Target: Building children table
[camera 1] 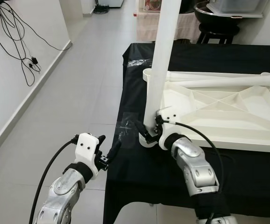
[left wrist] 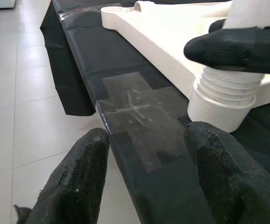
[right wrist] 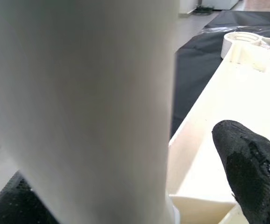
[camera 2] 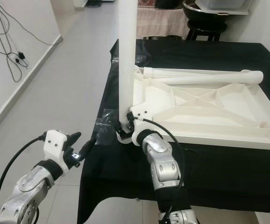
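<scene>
A white plastic tabletop point(camera 1: 228, 116) lies upside down on the black-covered table point(camera 1: 139, 182). One white table leg point(camera 1: 163, 60) stands upright in the tabletop's near left corner, its threaded end point(left wrist: 223, 91) at the socket. My right gripper point(camera 1: 149, 131) is open around this leg just above the base; in the right wrist view the leg point(right wrist: 79, 102) sits beside one finger point(right wrist: 252, 158). A second leg point(camera 1: 228, 81) lies across the far side of the tabletop. My left gripper point(camera 1: 109, 145) hangs open just off the table's left edge, with nothing between its fingers point(left wrist: 79, 172).
A clear tape patch point(left wrist: 135, 112) covers the cloth at the table's left edge. Another round corner socket point(camera 1: 149, 73) sits further back. Tiled floor point(camera 1: 69, 107) lies to the left, with cables point(camera 1: 18, 46) hanging on the wall. A dark stool point(camera 1: 216, 30) stands behind the table.
</scene>
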`<state>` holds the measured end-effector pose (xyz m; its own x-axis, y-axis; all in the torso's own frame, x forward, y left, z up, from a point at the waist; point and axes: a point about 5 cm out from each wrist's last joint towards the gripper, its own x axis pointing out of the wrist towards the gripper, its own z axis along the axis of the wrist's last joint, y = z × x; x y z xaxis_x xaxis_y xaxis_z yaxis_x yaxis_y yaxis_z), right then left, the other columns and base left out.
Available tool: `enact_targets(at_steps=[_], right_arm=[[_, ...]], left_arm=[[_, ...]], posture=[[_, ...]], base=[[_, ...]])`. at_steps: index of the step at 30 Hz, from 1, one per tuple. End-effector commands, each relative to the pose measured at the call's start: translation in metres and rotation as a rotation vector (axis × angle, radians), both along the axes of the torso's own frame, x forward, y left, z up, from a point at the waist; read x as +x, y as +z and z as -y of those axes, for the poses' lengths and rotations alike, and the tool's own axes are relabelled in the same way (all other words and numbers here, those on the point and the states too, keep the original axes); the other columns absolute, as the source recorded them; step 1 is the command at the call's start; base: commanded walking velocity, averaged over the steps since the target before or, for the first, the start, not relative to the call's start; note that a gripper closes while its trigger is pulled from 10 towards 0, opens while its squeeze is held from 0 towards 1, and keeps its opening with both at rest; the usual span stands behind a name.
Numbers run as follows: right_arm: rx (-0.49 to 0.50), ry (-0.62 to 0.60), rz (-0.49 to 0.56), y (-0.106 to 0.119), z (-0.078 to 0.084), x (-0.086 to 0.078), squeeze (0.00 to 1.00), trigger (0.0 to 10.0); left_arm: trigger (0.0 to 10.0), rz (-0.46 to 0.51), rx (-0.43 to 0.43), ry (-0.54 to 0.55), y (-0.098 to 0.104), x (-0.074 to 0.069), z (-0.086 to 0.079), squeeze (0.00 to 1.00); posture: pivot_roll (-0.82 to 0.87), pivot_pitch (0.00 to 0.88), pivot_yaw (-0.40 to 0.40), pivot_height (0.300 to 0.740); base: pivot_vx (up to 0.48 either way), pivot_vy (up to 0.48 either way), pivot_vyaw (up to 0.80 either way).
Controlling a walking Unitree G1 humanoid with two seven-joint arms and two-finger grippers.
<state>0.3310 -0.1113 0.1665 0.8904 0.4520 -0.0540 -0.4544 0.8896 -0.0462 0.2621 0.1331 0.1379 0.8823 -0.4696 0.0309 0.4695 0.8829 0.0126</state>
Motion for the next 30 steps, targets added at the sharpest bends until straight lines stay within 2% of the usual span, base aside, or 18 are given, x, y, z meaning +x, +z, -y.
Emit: enact_targets(at_steps=[1,2,3,4,5,6,7,10,13,15,16,17,22,25,30], right_arm=[[0.008,0.032,0.015,0.009,-0.003,0.000,1.00,10.0],[-0.014,0.126,0.029,0.015,-0.003,0.000,1.00,10.0],[-0.014,0.126,0.029,0.015,-0.003,0.000,1.00,10.0],[-0.030,0.230,0.040,0.020,-0.003,0.001,1.00,10.0],[-0.030,0.230,0.040,0.020,-0.003,0.001,1.00,10.0],[-0.054,0.317,0.061,0.027,-0.002,0.005,0.00,10.0],[-0.054,0.317,0.061,0.027,-0.002,0.005,0.00,10.0],[-0.099,0.550,0.108,0.051,0.004,0.025,0.00,10.0],[-0.096,0.617,0.115,0.060,0.004,0.032,0.00,10.0],[-0.096,0.617,0.115,0.060,0.004,0.032,0.00,10.0],[-0.083,0.655,0.107,0.063,0.003,0.034,0.00,0.6],[-0.067,0.708,0.087,0.065,0.002,0.034,0.00,0.0],[-0.054,0.750,0.048,0.068,0.006,0.038,0.00,0.0],[-0.056,0.722,0.047,0.067,0.009,0.040,0.00,0.0],[-0.078,0.593,0.065,0.054,0.028,0.039,0.00,0.0]], left_arm=[[10.0,-0.007,-0.003,-0.002,-0.002,0.000,0.001,0.00],[10.0,-0.007,-0.005,-0.002,-0.002,0.000,0.002,0.00],[10.0,-0.007,-0.005,-0.002,-0.002,0.000,0.002,0.00],[10.0,-0.006,-0.006,-0.001,-0.002,0.000,0.002,0.00],[10.0,-0.006,-0.006,-0.001,-0.002,0.000,0.002,0.00],[10.0,-0.005,-0.007,-0.001,-0.002,0.001,0.003,0.00],[10.0,-0.005,-0.007,-0.001,-0.002,0.001,0.003,0.00],[10.0,-0.003,-0.009,0.000,-0.001,0.001,0.004,0.00],[10.0,-0.001,-0.008,0.001,-0.001,0.000,0.005,0.00],[10.0,-0.001,-0.008,0.001,-0.001,0.000,0.005,0.00],[10.0,-0.001,-0.008,0.002,-0.001,0.000,0.005,0.00],[10.0,0.000,-0.008,0.001,-0.001,-0.001,0.005,0.00],[10.0,0.001,-0.010,0.000,-0.001,-0.003,0.005,0.00],[10.0,0.001,-0.011,-0.001,-0.001,-0.003,0.005,0.00],[10.0,0.002,-0.014,-0.009,0.000,-0.005,0.006,0.00]], posture=[[-0.08,0.137,0.013,0.740],[-0.08,0.137,0.013,0.740],[-0.08,0.137,0.013,0.740],[-0.08,0.140,0.009,0.740],[-0.08,0.140,0.009,0.740],[-0.08,0.141,0.007,0.740],[-0.08,0.141,0.007,0.740],[-0.07,0.142,-0.004,0.740],[-0.07,0.142,-0.005,0.740],[-0.07,0.142,-0.005,0.740],[-0.06,0.144,-0.010,0.740],[-0.06,0.148,-0.011,0.740],[-0.05,0.153,-0.012,0.740],[-0.05,0.155,-0.012,0.740],[-0.06,0.161,-0.009,0.740]], base=[[0.000,0.000,0.00],[0.000,0.000,0.00],[0.000,0.000,0.00],[0.000,0.000,0.00],[0.000,0.000,0.00],[0.000,0.000,0.00],[0.000,0.000,0.00],[0.000,0.000,0.00],[0.000,0.000,0.00],[0.000,0.000,0.00],[0.000,0.000,0.00],[0.000,0.000,0.00],[0.000,0.000,0.00],[0.000,0.000,0.00],[0.000,0.000,0.00]])
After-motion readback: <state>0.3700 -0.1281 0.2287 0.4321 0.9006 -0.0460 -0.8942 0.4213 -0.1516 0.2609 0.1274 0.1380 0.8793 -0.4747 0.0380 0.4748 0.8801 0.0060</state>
